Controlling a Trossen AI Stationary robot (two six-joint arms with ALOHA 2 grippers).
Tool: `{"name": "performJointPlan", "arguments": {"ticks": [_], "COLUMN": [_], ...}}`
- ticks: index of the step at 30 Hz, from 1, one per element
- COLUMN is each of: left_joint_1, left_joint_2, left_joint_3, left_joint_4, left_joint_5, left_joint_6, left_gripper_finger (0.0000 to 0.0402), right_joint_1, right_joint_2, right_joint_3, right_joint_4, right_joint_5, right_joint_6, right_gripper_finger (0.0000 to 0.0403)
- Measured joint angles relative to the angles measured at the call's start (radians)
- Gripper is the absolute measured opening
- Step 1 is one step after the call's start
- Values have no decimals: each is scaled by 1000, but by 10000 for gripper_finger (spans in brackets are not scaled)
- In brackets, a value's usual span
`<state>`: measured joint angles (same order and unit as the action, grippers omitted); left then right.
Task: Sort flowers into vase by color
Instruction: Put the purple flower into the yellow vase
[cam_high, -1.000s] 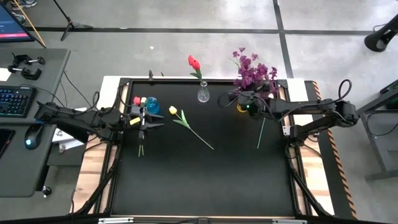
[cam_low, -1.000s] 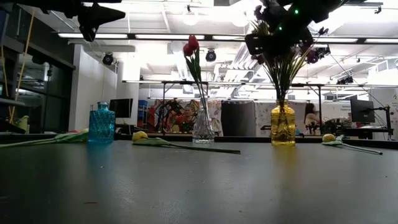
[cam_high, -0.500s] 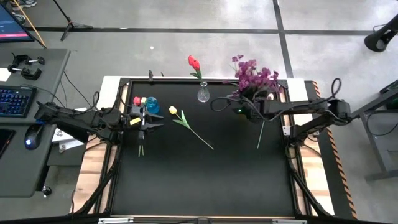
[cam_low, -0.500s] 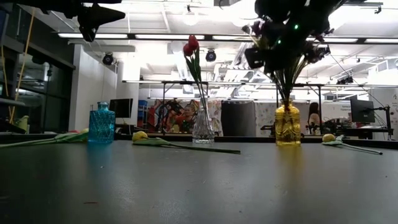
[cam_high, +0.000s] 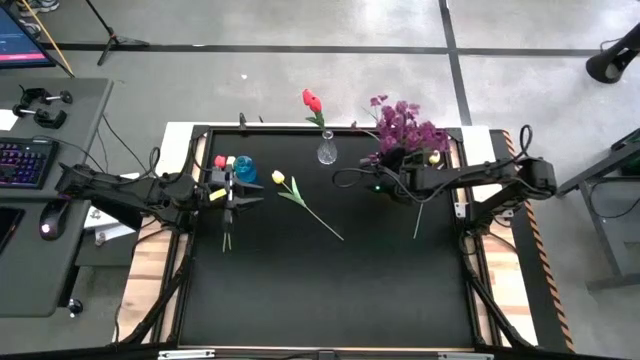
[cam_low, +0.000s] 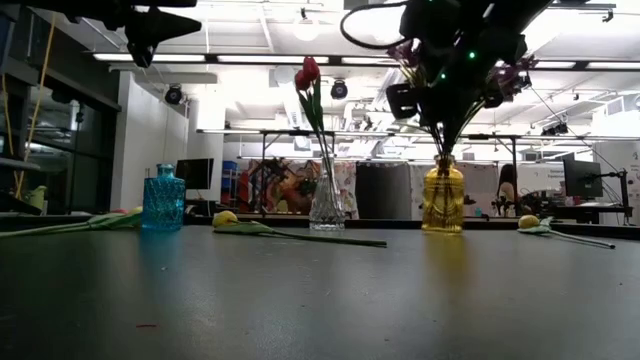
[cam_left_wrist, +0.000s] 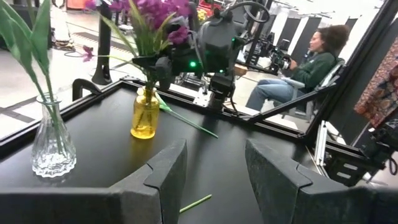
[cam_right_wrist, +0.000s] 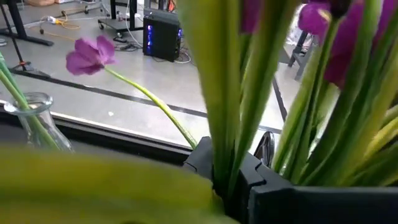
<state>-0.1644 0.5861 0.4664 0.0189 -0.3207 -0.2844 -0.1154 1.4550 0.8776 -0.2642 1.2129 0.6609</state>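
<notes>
- Flowers are being sorted on a black table (cam_high: 330, 290), seen from above.
- The right gripper (cam_high: 392, 178) is near the 1 o'clock part of the table. Its fingers are clenched on the green stems of the purple flowers (cam_high: 405, 122).
- In the low view, the purple flowers (cam_low: 440, 60) stand in a yellow vase (cam_low: 443, 200), with the right gripper (cam_low: 455, 50) holding the stems above the neck of the vase.
- In the right wrist view, the green stems (cam_right_wrist: 249, 93) fill most of the picture, squeezed between the dark fingers (cam_right_wrist: 249, 180).
- A red tulip (cam_high: 312, 101) stands in a clear glass vase (cam_high: 326, 152) at about 12 o'clock, near the far edge of the table.
- A blue vase (cam_high: 245, 170) sits at about 10 o'clock.
- A yellow tulip (cam_high: 279, 177) lies flat on the table between the blue vase and the clear glass vase. Its long stem points toward the middle of the table.
- Another green stem (cam_high: 420, 213) lies flat at about 2 o'clock, below the right gripper in the picture.
- The left gripper (cam_high: 232, 196) hangs up in the air at about 9 o'clock, just beside the blue vase. Its fingers (cam_left_wrist: 165, 174) are released and hold nothing.
- In the left wrist view, a person (cam_left_wrist: 298, 68) sits beyond the table.
</notes>
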Motion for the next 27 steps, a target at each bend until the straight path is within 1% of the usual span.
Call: {"name": "performJointPlan", "arguments": {"ticks": [3, 9, 13, 17, 21, 24, 27], "left_joint_1": [0, 0, 0, 0, 0, 0, 0], "left_joint_2": [0, 0, 0, 0, 0, 0, 0], "left_joint_3": [0, 0, 0, 0, 0, 0, 0], "left_joint_4": [0, -5, -5, -6, -6, -7, -7], "left_joint_5": [-7, -7, -7, -8, -8, -8, -8], "left_joint_6": [0, 0, 0, 0, 0, 0, 0], "left_gripper_finger": [151, 151, 151, 151, 151, 151, 151], "right_joint_1": [0, 0, -2, 1, 24, 36, 44], "right_joint_2": [-1, 4, 4, 1, 2, 2, 2], "right_joint_3": [0, 0, -15, -44, -46, -49, -49], "right_joint_4": [-2, -18, -35, -23, 1, 46, 86], "right_joint_5": [-1, -2, -34, -57, -78, -95, -133], "right_joint_6": [2, 65, 54, 79, 24, -77, -153], "right_gripper_finger": [0, 0, 0, 0, 0, 0, 0]}}
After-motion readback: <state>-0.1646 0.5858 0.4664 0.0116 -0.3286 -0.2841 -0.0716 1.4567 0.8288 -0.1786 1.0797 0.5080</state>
